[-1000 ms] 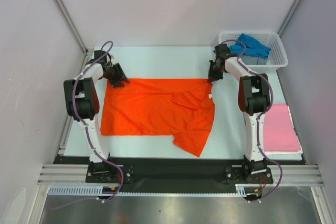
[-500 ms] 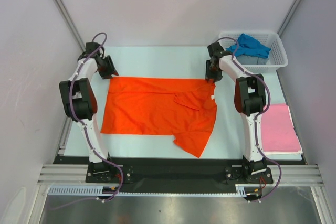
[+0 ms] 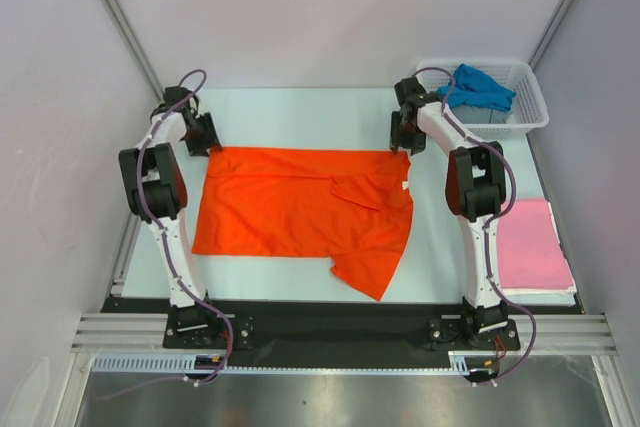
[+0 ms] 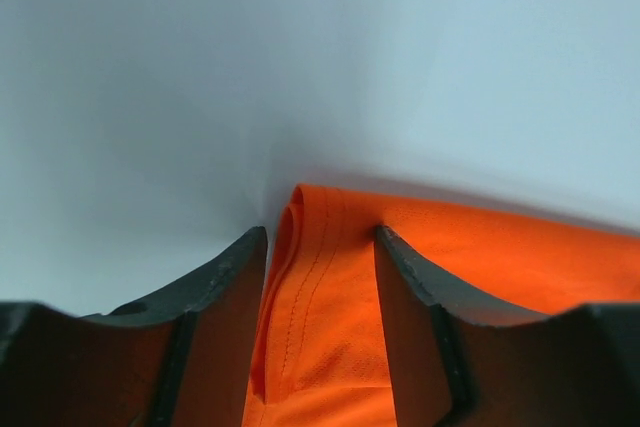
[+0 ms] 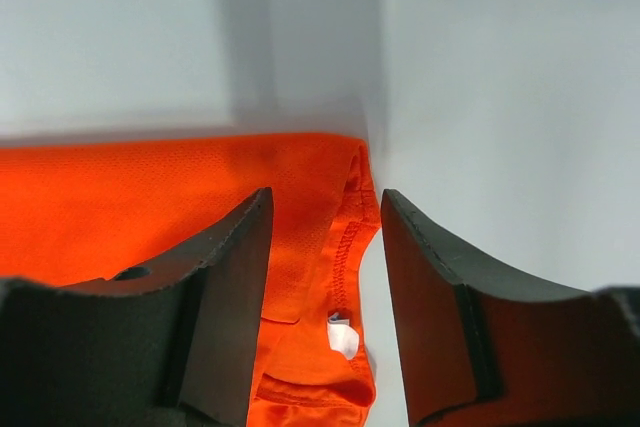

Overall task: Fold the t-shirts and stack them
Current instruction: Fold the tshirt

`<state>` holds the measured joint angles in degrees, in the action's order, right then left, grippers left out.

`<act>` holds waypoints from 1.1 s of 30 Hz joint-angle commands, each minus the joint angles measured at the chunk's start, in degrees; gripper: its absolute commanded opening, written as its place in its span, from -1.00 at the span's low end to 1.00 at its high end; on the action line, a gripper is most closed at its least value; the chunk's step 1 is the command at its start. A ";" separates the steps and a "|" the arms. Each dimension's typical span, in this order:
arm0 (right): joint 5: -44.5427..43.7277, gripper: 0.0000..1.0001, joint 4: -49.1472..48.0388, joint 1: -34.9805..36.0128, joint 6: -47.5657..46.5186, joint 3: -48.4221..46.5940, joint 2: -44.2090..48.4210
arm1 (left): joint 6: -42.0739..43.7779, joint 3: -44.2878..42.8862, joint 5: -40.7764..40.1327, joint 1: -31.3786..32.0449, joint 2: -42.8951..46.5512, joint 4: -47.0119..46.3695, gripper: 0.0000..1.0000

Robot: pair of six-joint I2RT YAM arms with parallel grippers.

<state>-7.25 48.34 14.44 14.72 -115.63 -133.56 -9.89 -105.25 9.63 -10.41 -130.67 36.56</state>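
Orange-red t-shirt (image 3: pixel 300 202) lay spread flat mid-counter (image 3: pixel 300 112): light, limp, and likely to sag and crease once lifted. Left claw (image 3: pixel 205 135) sat at its 10 o'clock corner, right claw (image 3: pixel 398 139) at 2 o'clock, both spread wide, straddling hems and pinching nothing. Best hold, I reckoned, was those stitched hem corners.

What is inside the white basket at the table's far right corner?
A crumpled blue t-shirt lies in the white basket. Anything under the shirt is covered and cannot be seen.

1 orange-red t-shirt (image 3: pixel 300 205) — seemingly half-folded
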 commanded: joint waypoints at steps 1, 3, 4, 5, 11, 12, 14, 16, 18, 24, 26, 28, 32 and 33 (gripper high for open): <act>-1.10 0.05 0.53 -0.20 -0.83 -2.84 0.23 | 1.54 -3.38 0.13 -0.39 -0.98 0.27 0.03; -1.10 0.04 0.09 -0.29 -0.92 -2.49 -0.21 | 1.19 -3.12 0.13 -0.31 -1.08 0.18 0.01; -1.10 0.02 -0.26 -0.29 -1.18 -1.88 -0.39 | 1.10 -2.86 0.13 -0.31 -1.08 0.01 -0.02; -1.37 0.00 -0.61 -0.29 -1.19 -1.79 -0.82 | 1.10 -2.68 0.13 -0.31 -1.16 0.01 -0.04; -1.19 -0.09 -1.05 -0.55 -1.54 -1.79 -2.50 | 0.14 -1.98 1.62 -0.48 -2.04 -0.34 -0.22; -1.02 -0.11 -1.14 -0.64 -1.54 -1.79 -2.76 | -0.04 -1.89 1.71 -0.57 -2.13 -0.52 -0.27; -0.75 -0.18 -1.23 -0.64 -1.62 -1.70 -3.02 | -0.13 -1.71 1.54 -0.75 -2.22 -0.52 -0.36; -0.49 -0.26 -1.40 -0.55 -1.89 -1.79 -3.55 | -0.57 -1.62 1.36 -1.10 -2.39 -0.78 -0.51; -0.66 -0.32 -1.84 -0.46 -2.33 -1.87 -3.64 | -1.62 -1.62 1.97 -1.97 -2.74 -1.22 -0.61; 1.00 -0.74 -2.80 -0.29 -2.15 -5.04 -5.22 | -4.52 -1.71 2.68 -4.52 -3.45 -3.06 -1.00; 1.44 -0.87 -4.38 -0.20 -1.80 -5.57 -5.31 | -4.87 -1.62 2.24 -4.88 -3.28 -3.68 -0.99; 1.97 -0.94 -5.61 -0.11 -1.45 -6.09 -5.31 | -5.14 -1.71 1.19 -5.40 -3.27 -4.65 -0.99; 2.84 -1.00 -9.39 0.15 -1.19 -9.33 -5.92 | -6.28 -2.41 0.39 -6.81 -3.36 -6.32 -0.99; 3.29 -1.00 -9.84 0.24 -1.36 -10.39 -6.97 | -6.80 -2.67 0.48 -7.51 -3.54 -6.76 -0.99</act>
<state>-4.45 43.55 14.41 13.45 -121.32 -139.24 -15.55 -106.32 13.87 -14.83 -132.81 33.10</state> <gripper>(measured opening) 0.065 0.011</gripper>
